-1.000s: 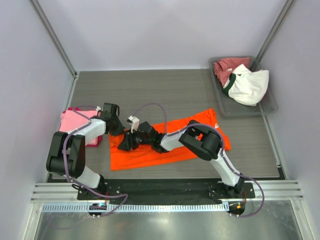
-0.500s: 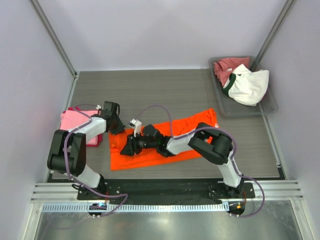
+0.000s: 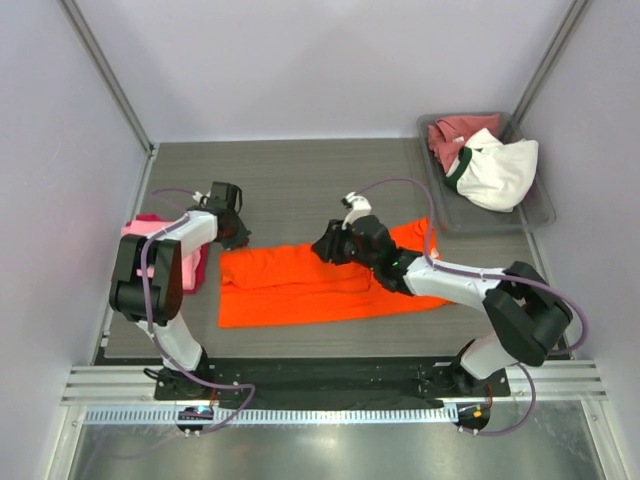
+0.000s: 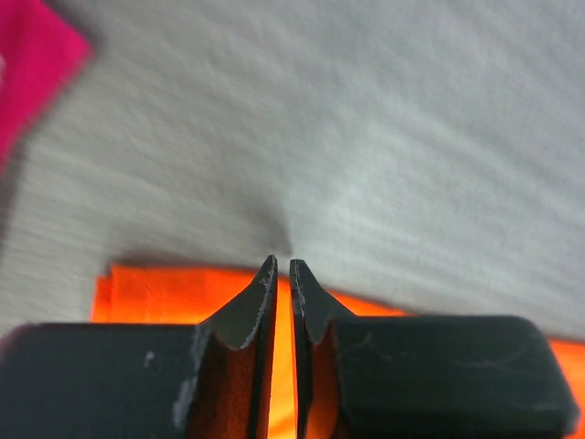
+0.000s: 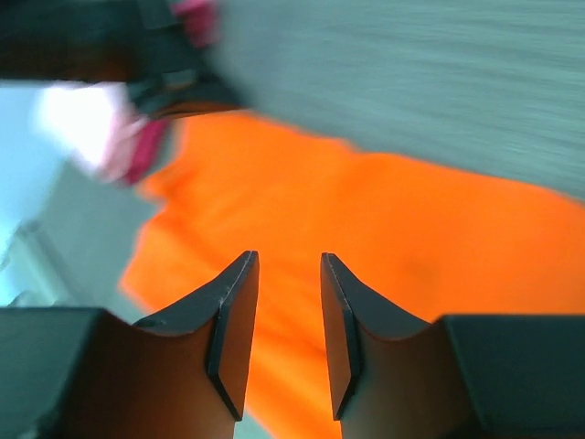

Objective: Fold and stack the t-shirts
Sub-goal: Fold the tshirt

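Orange t-shirt lies as a long, flattened band across the near middle of the surface, seen from the top external camera. The left end effector sits just beside its far left corner, and the right end effector hangs over its far edge near the centre. A light pink t-shirt on a magenta t-shirt forms the stack at the left. A rose-red t-shirt and a white t-shirt wait in the tray at the far right. Left wrist view: the left end effector has its fingers drawn almost together with no cloth visibly pinched, their tips reaching past the orange t-shirt over bare surface; the magenta t-shirt shows at upper left. Right wrist view: the right end effector has its fingers apart and empty above the orange t-shirt. Judged step: a crosswise fold of the band. To do it well, pinch all layers at one end, lift low, carry that end squarely onto the other, and match the edges before letting go.
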Robot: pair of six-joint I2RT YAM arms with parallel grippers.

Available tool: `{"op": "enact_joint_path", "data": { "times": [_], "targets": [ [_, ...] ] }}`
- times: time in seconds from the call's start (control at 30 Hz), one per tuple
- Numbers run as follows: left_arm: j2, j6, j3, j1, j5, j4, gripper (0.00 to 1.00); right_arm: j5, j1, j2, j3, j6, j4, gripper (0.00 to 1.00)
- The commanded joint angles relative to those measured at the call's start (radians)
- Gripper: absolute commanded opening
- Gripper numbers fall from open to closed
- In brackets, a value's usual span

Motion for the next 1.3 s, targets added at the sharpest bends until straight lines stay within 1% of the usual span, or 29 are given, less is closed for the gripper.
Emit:
{"op": "enact_joint_path", "data": {
  "times": [0.0, 0.03, 0.1, 0.2, 0.27, 0.33, 0.37, 0.47, 0.5, 0.53, 0.57, 0.6, 0.67, 0.7, 0.77, 0.87, 0.9, 0.97, 1.0, 1.03, 1.07, 1.1, 1.13, 1.2, 1.27],
  "targets": [
    [0.025, 0.017, 0.089, 0.044, -0.055, -0.036, 0.10, 0.255, -0.095, -0.096, 0.009, 0.012, -0.308, 0.39],
    [0.043, 0.021, 0.103, 0.052, -0.053, -0.035, 0.11, 0.281, -0.114, -0.113, 0.007, 0.009, -0.385, 0.39],
    [0.064, 0.026, 0.149, 0.075, -0.043, -0.047, 0.10, 0.349, -0.154, -0.157, 0.009, 0.007, -0.453, 0.40],
    [0.091, 0.032, 0.170, 0.095, 0.014, -0.055, 0.10, 0.413, -0.207, -0.176, 0.026, -0.007, -0.531, 0.46],
    [0.056, 0.027, 0.148, 0.092, 0.039, -0.041, 0.08, 0.436, -0.234, -0.167, 0.046, -0.016, -0.591, 0.46],
    [0.011, 0.020, 0.080, 0.073, 0.057, 0.006, 0.11, 0.488, -0.244, -0.154, 0.064, -0.014, -0.629, 0.47],
    [-0.042, 0.021, 0.060, 0.064, 0.060, 0.016, 0.14, 0.496, -0.247, -0.151, 0.064, -0.013, -0.634, 0.47],
    [-0.127, 0.027, -0.010, 0.015, 0.057, 0.040, 0.21, 0.527, -0.275, -0.141, 0.060, -0.007, -0.637, 0.47],
    [-0.183, 0.030, -0.032, 0.001, 0.060, 0.046, 0.28, 0.524, -0.284, -0.133, 0.066, -0.011, -0.637, 0.47],
    [-0.210, 0.030, -0.062, -0.025, 0.065, 0.060, 0.33, 0.513, -0.292, -0.107, 0.073, -0.016, -0.637, 0.47],
    [-0.233, 0.029, -0.079, -0.039, 0.071, 0.065, 0.40, 0.501, -0.307, -0.092, 0.084, -0.028, -0.640, 0.47],
    [-0.279, 0.026, -0.092, -0.052, 0.076, 0.077, 0.43, 0.490, -0.310, -0.079, 0.107, -0.036, -0.639, 0.47],
    [-0.308, 0.017, -0.107, -0.100, 0.080, 0.077, 0.48, 0.484, -0.313, -0.035, 0.132, -0.044, -0.639, 0.50],
    [-0.319, 0.011, -0.107, -0.118, 0.082, 0.077, 0.53, 0.481, -0.312, -0.018, 0.159, -0.048, -0.642, 0.50],
    [-0.322, 0.000, -0.092, -0.175, 0.085, 0.077, 0.57, 0.479, -0.312, 0.019, 0.182, -0.047, -0.660, 0.50],
    [-0.273, -0.023, -0.060, -0.250, 0.086, 0.083, 0.58, 0.458, -0.312, 0.068, 0.204, -0.039, -0.675, 0.50],
    [-0.250, -0.028, -0.025, -0.270, 0.086, 0.086, 0.58, 0.447, -0.313, 0.074, 0.201, -0.037, -0.675, 0.50],
    [-0.173, -0.039, 0.017, -0.327, 0.086, 0.089, 0.58, 0.435, -0.312, 0.077, 0.192, -0.037, -0.675, 0.50],
    [-0.147, -0.043, 0.038, -0.344, 0.118, 0.089, 0.58, 0.430, -0.313, 0.077, 0.184, -0.037, -0.674, 0.50],
    [-0.121, -0.051, 0.089, -0.376, 0.134, 0.089, 0.58, 0.414, -0.312, 0.073, 0.178, -0.040, -0.675, 0.50],
    [-0.059, -0.055, 0.115, -0.390, 0.140, 0.089, 0.58, 0.401, -0.312, 0.073, 0.172, -0.040, -0.677, 0.50],
    [-0.031, -0.055, 0.140, -0.405, 0.151, 0.089, 0.58, 0.392, -0.310, 0.070, 0.159, -0.039, -0.678, 0.50],
    [0.006, -0.057, 0.198, -0.428, 0.169, 0.089, 0.58, 0.378, -0.312, 0.064, 0.152, -0.040, -0.681, 0.50],
    [0.092, -0.063, 0.255, -0.450, 0.175, 0.076, 0.58, 0.367, -0.312, 0.053, 0.129, -0.040, -0.688, 0.48],
    [0.143, -0.063, 0.331, -0.479, 0.189, 0.053, 0.59, 0.357, -0.312, 0.025, 0.109, -0.044, -0.692, 0.45]
  ]
}}
